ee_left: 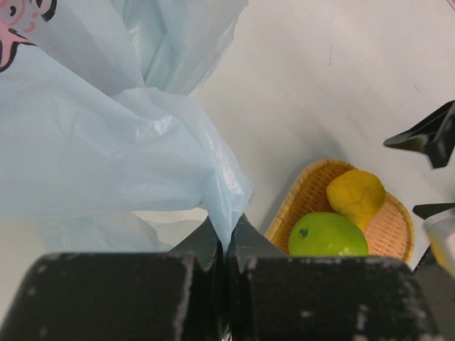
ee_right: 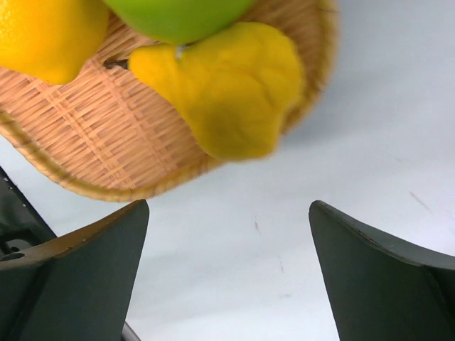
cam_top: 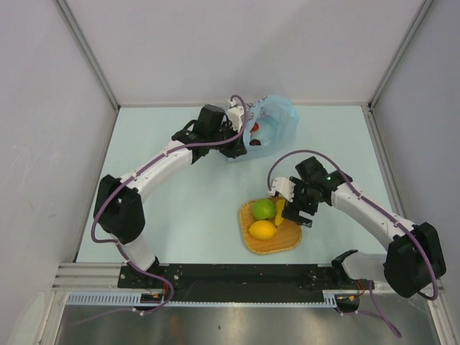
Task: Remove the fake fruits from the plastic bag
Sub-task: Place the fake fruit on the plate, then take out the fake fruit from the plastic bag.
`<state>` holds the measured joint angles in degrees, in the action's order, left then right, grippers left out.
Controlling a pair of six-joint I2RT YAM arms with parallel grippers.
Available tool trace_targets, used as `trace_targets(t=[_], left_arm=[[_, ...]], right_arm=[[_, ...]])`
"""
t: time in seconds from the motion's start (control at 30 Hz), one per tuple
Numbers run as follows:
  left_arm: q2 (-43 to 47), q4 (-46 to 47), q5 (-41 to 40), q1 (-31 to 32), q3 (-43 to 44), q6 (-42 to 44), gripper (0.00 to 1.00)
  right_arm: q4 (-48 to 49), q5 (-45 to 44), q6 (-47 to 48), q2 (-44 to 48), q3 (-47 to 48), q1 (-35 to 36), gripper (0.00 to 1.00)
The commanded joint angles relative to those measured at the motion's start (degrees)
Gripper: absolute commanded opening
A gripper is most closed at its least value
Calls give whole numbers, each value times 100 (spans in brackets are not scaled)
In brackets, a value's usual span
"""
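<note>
The light-blue plastic bag lies at the back of the table, with a small red fruit showing in its mouth. My left gripper is shut on a fold of the bag, pinched between the jaws. The green round fruit, the lemon and the yellow pear-like fruit lie in the orange woven tray. My right gripper is open and empty just above the tray's right edge. In the right wrist view the pear-like fruit lies ahead of it.
Grey walls close in the table on the left, back and right. The left wrist view shows the tray with the green fruit and a yellow fruit, and parts of the right gripper at the right edge.
</note>
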<state>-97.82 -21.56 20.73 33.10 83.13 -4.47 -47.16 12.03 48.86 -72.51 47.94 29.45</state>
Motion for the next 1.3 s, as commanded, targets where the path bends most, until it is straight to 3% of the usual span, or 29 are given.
trace_targets(t=[0.0,0.07,0.23,0.5,0.73,0.87,1.07,1.27], left_arm=[[53,91,80,38,142,69,0],[61,91,71,38,159,78,0],[96,82,45,38,142,104,0],[255,91,1,38,71,192,0],[299,82,-16,47,19,271,0],[465,99,-60,56,-113,385,0],[571,126,-148,56,-359,429,0],[667,-67,-804,56,-306,666,0]], right_arm=[[-503,281,-158,255,689,-247,100],[-549,457,-236,229,1032,-326,100],[399,176,-842,-175,1515,-703,100],[2174,-562,-2758,-1107,2779,-1073,100],[2518,105,-4137,-2187,4142,-1073,82],[2729,19,-4183,-2662,4433,-863,71],[2949,-728,-3946,-3655,4698,-239,73],[2712,-167,-4437,-3859,4136,175,66]])
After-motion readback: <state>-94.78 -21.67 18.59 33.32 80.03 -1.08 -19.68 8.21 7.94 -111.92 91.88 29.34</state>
